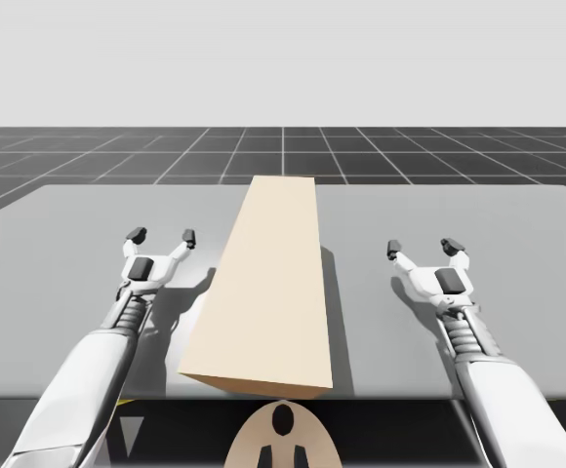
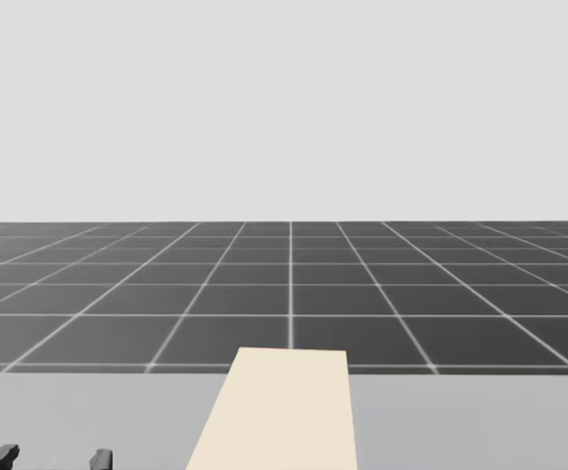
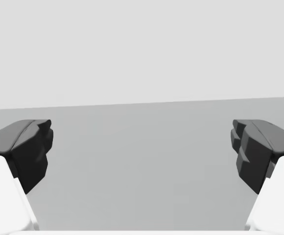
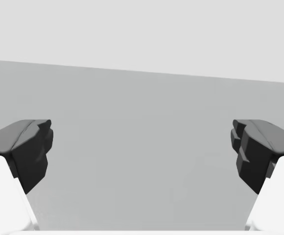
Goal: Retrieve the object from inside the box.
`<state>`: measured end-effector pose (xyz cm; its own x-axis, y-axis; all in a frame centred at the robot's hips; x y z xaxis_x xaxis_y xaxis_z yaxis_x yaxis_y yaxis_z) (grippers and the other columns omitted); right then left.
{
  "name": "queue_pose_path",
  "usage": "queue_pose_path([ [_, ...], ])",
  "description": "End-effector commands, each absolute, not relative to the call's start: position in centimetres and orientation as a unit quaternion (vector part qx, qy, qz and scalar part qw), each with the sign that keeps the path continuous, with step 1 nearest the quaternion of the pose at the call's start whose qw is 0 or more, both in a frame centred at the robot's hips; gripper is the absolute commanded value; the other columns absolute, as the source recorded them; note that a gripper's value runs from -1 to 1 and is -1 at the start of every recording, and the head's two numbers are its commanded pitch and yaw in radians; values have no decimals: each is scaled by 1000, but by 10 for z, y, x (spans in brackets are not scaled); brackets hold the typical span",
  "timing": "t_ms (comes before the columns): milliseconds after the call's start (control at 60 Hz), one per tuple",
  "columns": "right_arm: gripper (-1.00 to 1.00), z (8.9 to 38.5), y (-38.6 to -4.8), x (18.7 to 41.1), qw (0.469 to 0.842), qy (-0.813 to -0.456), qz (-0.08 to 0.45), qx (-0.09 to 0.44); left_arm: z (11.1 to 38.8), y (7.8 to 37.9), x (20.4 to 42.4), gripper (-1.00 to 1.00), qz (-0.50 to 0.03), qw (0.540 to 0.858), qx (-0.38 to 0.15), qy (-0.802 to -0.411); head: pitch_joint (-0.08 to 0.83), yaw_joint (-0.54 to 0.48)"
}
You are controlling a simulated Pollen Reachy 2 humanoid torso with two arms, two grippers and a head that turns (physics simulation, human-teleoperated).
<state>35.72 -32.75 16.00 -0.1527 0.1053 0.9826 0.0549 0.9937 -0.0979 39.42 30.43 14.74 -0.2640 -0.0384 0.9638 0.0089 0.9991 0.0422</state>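
From above, the box (image 1: 263, 283) lies between my left gripper (image 1: 162, 236) and right gripper (image 1: 425, 248), both spread wide and empty (the object is hidden inside), the head view catches its far end, and both wrist views face table (image 3: 142, 171), so I'd approach level from both sides.

The long box (image 1: 263, 292) looks smooth and matt, like plain tan card, with no shine. The table (image 1: 68, 253) under it is flat, grey and dull. Our left gripper (image 1: 162, 235) and right gripper (image 1: 423, 247) have white shells that look like smooth, hard plastic, a little shiny. Their fingertips (image 3: 32, 147) are dark and matt, like rubber.
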Motion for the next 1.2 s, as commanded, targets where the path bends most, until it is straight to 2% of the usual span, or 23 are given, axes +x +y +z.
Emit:
queue_pose_path([
  [17,-1000,159,-327,356,651,-757,17,-49,148,304,394,-1000,-19,607,9,-795,3,15],
  [117,-1000,159,-328,357,651,-758,16,-48,146,303,394,-1000,-23,613,8,-790,2,14],
  [183,-1000,157,-327,358,655,-754,23,-41,142,301,396,-1000,-30,628,7,-777,2,13],
  [217,-1000,156,-326,358,659,-751,31,-28,137,298,398,-1000,-46,646,5,-762,2,15],
  [317,-1000,153,-319,357,666,-744,53,18,124,286,397,-1000,-102,672,-20,-733,4,16],
  [383,-1000,153,-315,355,664,-743,71,40,120,276,393,-1000,-140,669,-34,-729,4,15],
  [400,-1000,153,-313,354,662,-744,78,49,119,270,389,-1000,-164,668,-48,-724,5,14],
  [600,-1000,156,-297,343,633,-751,135,133,115,245,368,-1000,-262,640,-101,-715,6,12],
  [700,-1000,158,-285,335,601,-760,181,166,118,235,355,-1000,-288,623,-141,-713,5,11],
  [917,-1000,161,-263,316,559,-756,258,222,126,217,329,-1000,-350,588,-206,-699,8,8],
  [1050,-1000,161,-256,310,546,-747,279,258,128,214,320,-1000,-375,575,-221,-693,13,9],
  [1200,-1000,159,-244,304,533,-734,300,294,129,215,319,-1000,-377,574,-223,-692,14,13],
])
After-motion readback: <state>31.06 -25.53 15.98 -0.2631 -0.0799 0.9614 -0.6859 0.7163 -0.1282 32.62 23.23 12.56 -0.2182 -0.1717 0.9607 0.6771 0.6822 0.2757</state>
